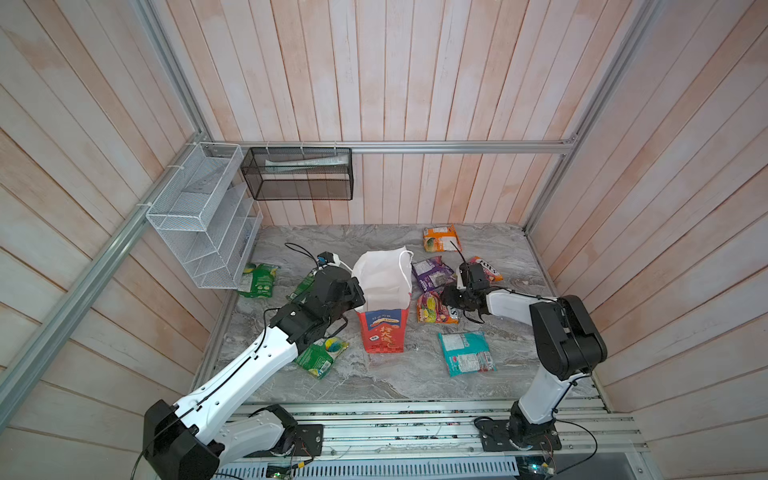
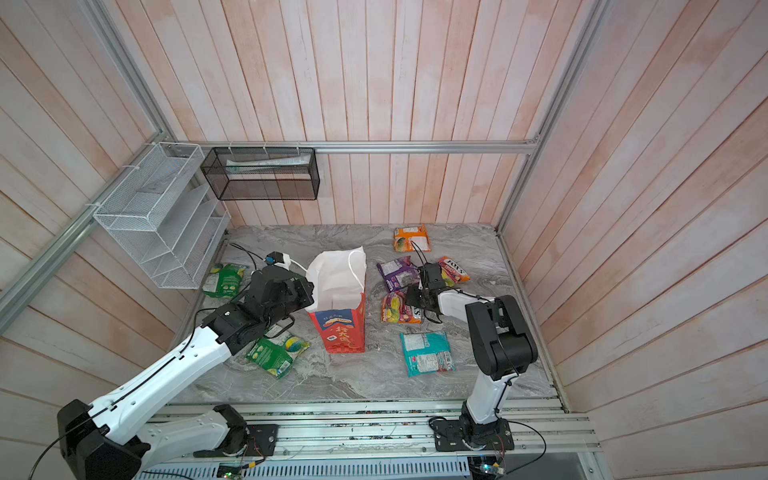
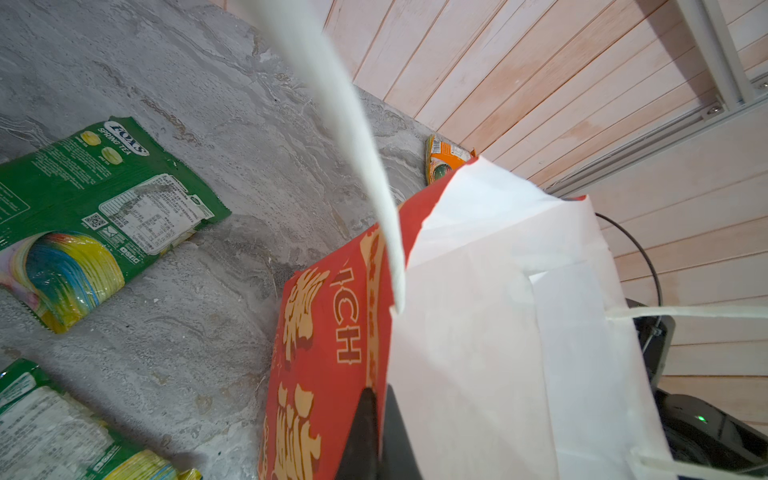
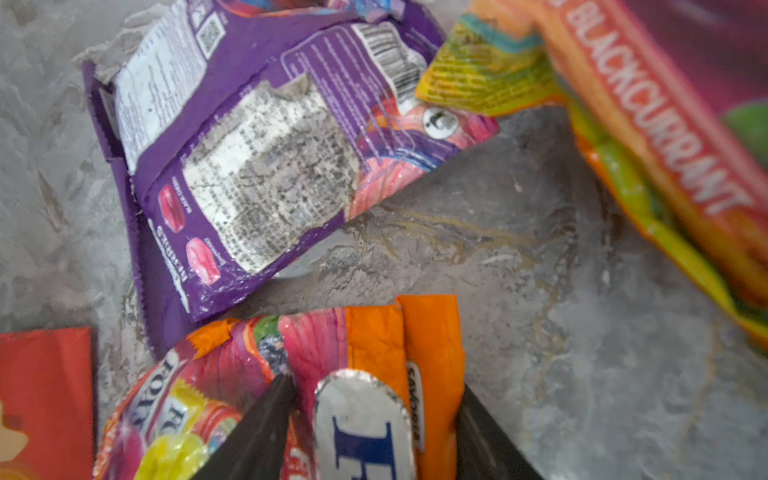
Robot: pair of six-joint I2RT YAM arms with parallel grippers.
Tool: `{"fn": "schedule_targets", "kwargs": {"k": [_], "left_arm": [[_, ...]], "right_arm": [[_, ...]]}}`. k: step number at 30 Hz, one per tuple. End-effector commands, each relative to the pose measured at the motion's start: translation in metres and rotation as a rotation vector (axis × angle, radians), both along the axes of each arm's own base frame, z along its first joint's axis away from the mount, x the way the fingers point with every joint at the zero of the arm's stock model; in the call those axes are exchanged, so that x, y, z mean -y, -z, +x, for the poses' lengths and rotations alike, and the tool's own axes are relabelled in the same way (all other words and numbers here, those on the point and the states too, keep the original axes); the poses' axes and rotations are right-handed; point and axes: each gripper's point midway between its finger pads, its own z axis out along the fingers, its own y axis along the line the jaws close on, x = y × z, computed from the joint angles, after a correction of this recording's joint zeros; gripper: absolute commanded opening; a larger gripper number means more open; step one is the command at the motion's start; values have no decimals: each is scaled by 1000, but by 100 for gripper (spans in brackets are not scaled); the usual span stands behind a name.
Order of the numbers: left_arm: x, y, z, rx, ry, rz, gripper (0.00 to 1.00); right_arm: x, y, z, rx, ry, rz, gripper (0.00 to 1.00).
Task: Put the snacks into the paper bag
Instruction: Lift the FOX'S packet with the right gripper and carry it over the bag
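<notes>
The red paper bag point(image 1: 384, 332) point(image 2: 338, 330) stands upright at mid-table, its white-lined mouth open. My left gripper point(image 1: 358, 301) point(image 3: 376, 392) is shut on the bag's near-left rim, one finger outside on the red, one inside on the white. My right gripper point(image 1: 446, 299) point(image 4: 374, 386) is closing on a bunched orange-pink FOX'S packet point(image 1: 436, 311) point(image 4: 365, 332) lying right of the bag. Other snacks lie loose: purple point(image 1: 432, 272) point(image 4: 249, 145), a second FOX'S point(image 1: 488, 266), orange point(image 1: 441, 239), teal point(image 1: 466, 352), green ones point(image 1: 257, 280) point(image 1: 320, 355), another green point(image 1: 303, 284) partly under the left arm.
A white wire rack point(image 1: 203, 216) and a black mesh basket point(image 1: 297, 174) hang on the back-left walls. A small camera with a cable point(image 1: 328, 258) sits on the left wrist. Wooden walls close in three sides of the marble table point(image 1: 374, 382).
</notes>
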Motion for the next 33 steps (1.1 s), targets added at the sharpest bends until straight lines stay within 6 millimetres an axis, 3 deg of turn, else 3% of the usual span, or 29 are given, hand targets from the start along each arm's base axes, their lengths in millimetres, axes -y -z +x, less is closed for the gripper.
{"fn": "schedule_targets", "kwargs": {"k": [1, 4, 11, 18, 25, 33], "left_arm": [[4, 5, 0, 1, 27, 9, 0], [4, 5, 0, 1, 26, 9, 0], [7, 4, -1, 1, 41, -3, 0], [14, 2, -5, -4, 69, -47, 0], [13, -7, -10, 16, 65, -93, 0], [9, -12, -13, 21, 41, -112, 0]], "right_arm": [[4, 26, -22, -116, -11, -31, 44], [-2, 15, -23, -94, -27, 9, 25], [-14, -26, -29, 0, -58, 114, 1], [-10, -78, -38, 124, -37, 149, 0], [17, -159, -56, 355, 63, 140, 0], [25, -259, -87, 578, 92, 170, 0]]}}
